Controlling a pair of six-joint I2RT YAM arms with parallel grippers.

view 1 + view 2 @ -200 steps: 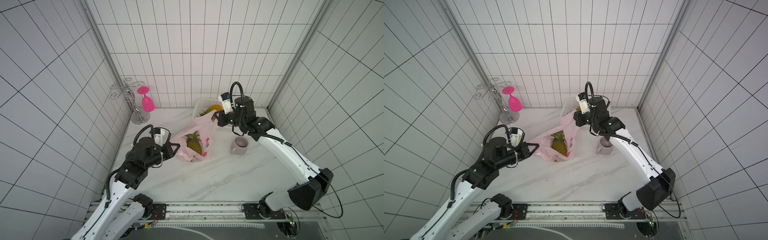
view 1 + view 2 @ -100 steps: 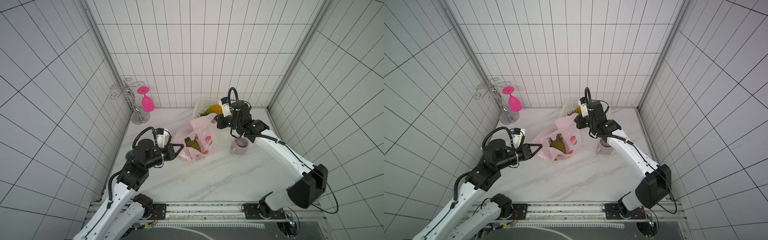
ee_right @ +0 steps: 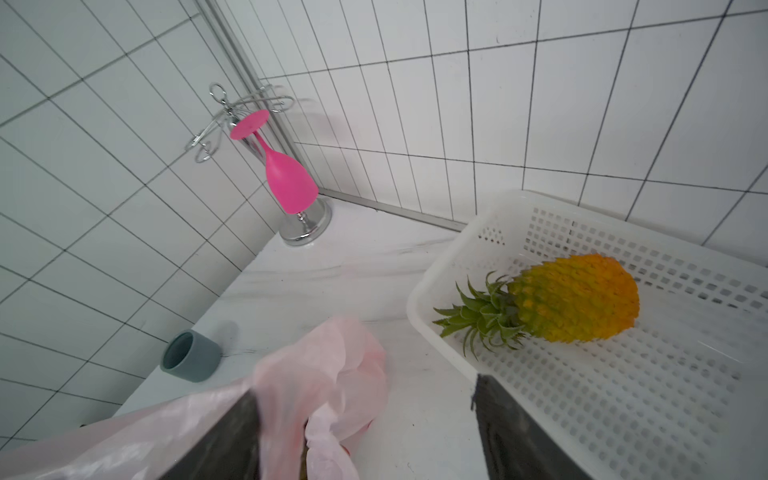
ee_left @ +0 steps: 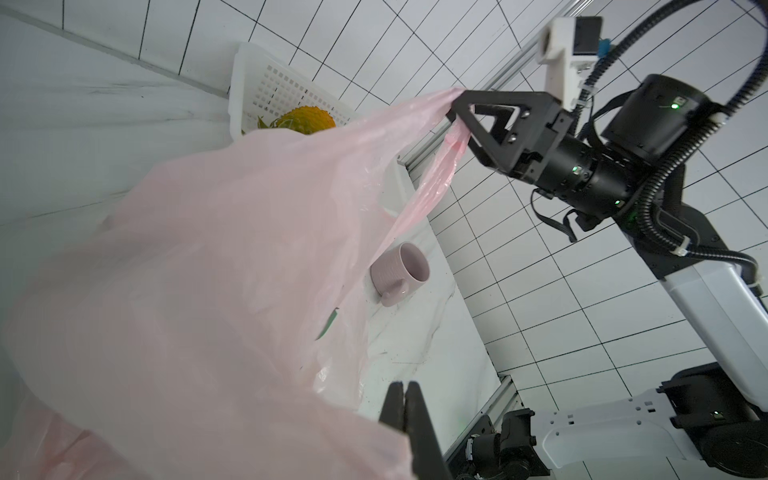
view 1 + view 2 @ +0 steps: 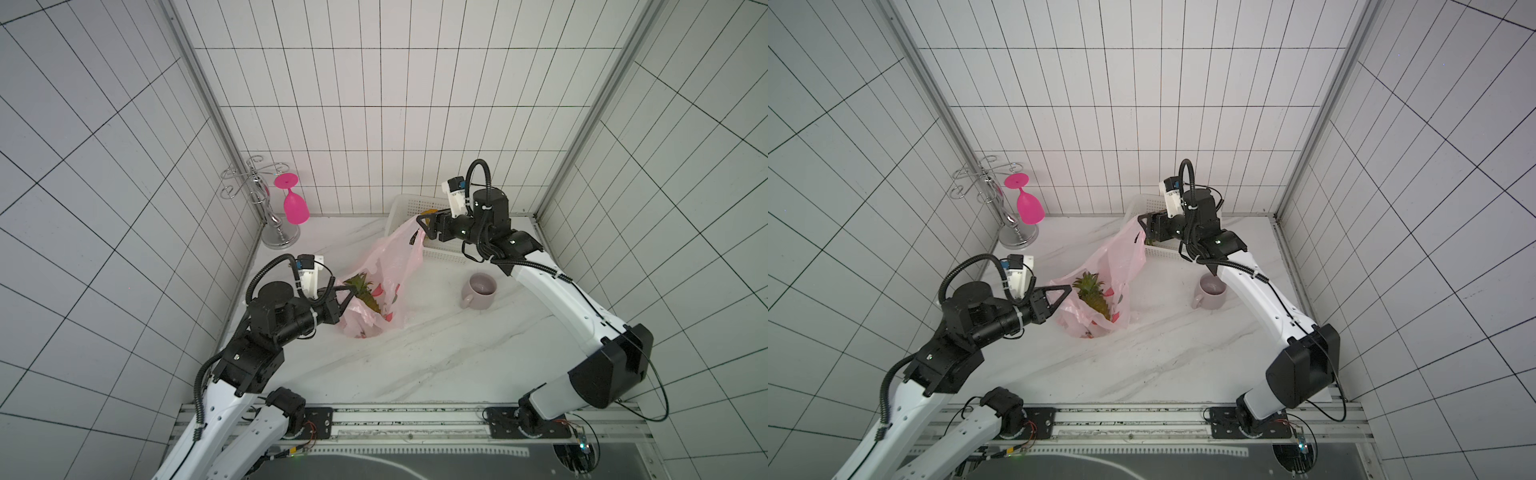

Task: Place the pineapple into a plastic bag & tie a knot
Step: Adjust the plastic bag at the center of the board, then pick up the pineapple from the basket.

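Left end effector [image 5: 350, 294], nearest the viewer at the left of the surface [image 5: 436, 357], was closed. Its fingers [image 4: 417, 415] were pressed together at the near rim of the plastic bag [image 5: 395, 266], which was drawn taut to their tips in both top views.

The plastic bag rested on the surface just beyond, left of centre. Its mouth was open, and its pale pink film was stretched from the left end effector up and away towards the far right. Red prints [image 5: 392, 286] showed on its right side. The pineapple [image 5: 1096, 301] lay inside the bag, with its green crown showing through the open mouth.

A pale lilac mug [image 5: 478, 291] stood upright on the surface to the right of the bag and apart from it. A grey cup [image 3: 191, 357] stood close to the left wall and was seen only in the right wrist view.

Farther back, the right end effector [image 5: 422, 226] was raised above the near left corner of a white perforated basket [image 3: 644, 395]. Its jaws stood wide apart. A handle strip [image 4: 434, 174] of the bag hung against one finger, unclamped.

The basket sat against the far wall, right of centre, and a second pineapple [image 3: 573, 299] lay on its side in it. In the far left corner stood a chrome rack [image 5: 280, 237], with a pink glass [image 5: 295, 205] hanging upside down from it.
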